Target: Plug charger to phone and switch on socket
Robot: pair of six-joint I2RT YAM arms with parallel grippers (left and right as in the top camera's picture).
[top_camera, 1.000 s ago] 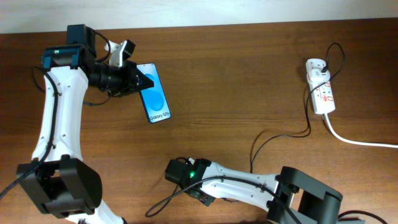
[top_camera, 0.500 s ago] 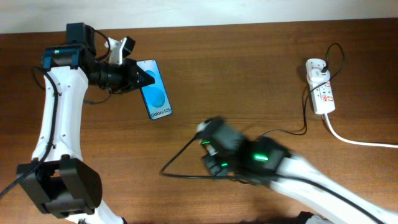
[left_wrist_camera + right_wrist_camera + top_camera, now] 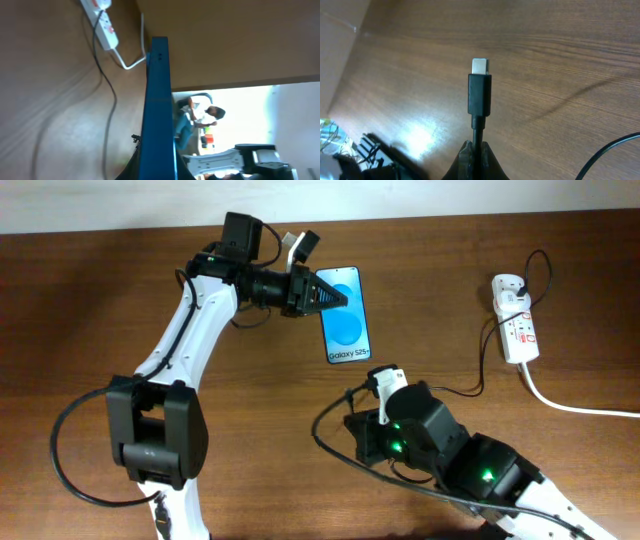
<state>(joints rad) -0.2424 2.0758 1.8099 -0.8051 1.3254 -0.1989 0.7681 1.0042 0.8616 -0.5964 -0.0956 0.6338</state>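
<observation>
Left gripper (image 3: 322,292): clamped on the left long side of the phone (image 3: 345,320). In the last second it has carried the phone from the left of the table (image 3: 450,250) toward centre, text-strip end facing your other arm.

Right gripper (image 3: 476,150): pinching the charger (image 3: 480,95) just behind its connector, metal tip free. It has swung up from the near edge and now sits just below the phone.

Both halves are now close, so lining up tip to port is likely next.

Socket (image 3: 516,320): far right, well apart; switch state unreadable.
</observation>
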